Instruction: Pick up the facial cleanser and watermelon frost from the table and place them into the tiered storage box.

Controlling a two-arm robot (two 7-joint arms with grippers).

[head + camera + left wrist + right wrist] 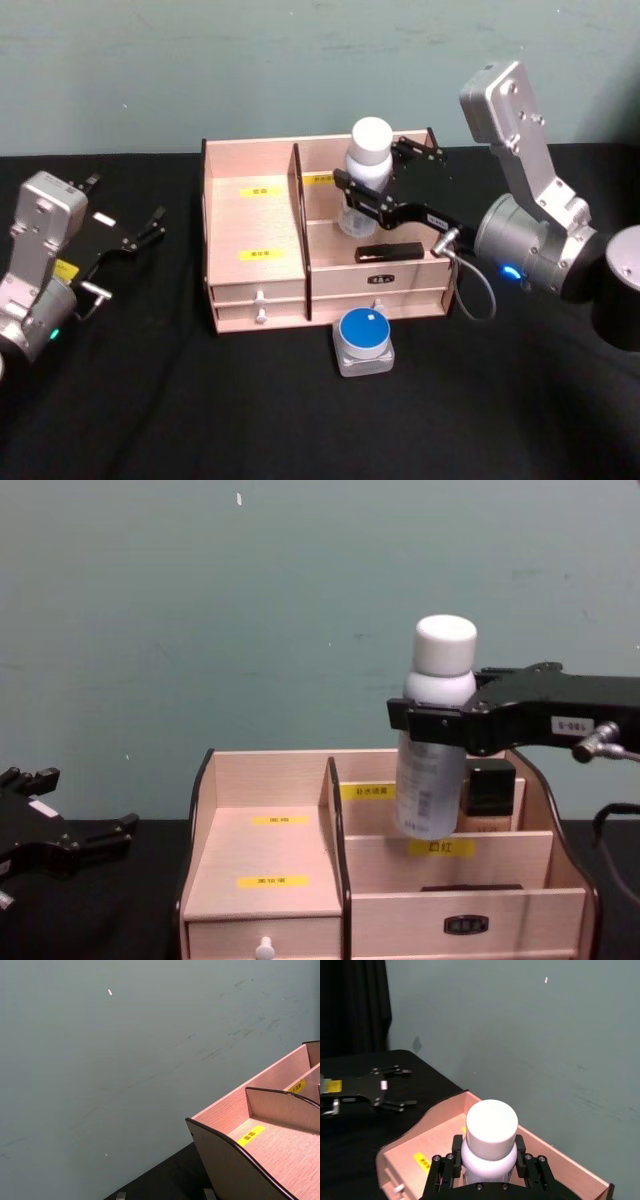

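Right end effector clamped on the upright white-capped bottle, held above the box's right rear compartment. Left end effector spread open, empty, left of the box.

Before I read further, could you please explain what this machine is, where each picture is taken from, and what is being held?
It is a robot with two arms. One picture looks down from its head, one forward from its chest, and one comes from each wrist. On the black table stands a wooden storage box, with a blue-lidded jar in front. The right gripper has its fingers closed on a white-capped bottle, upright above the box's right rear compartment. The left gripper rests open, left of the box.
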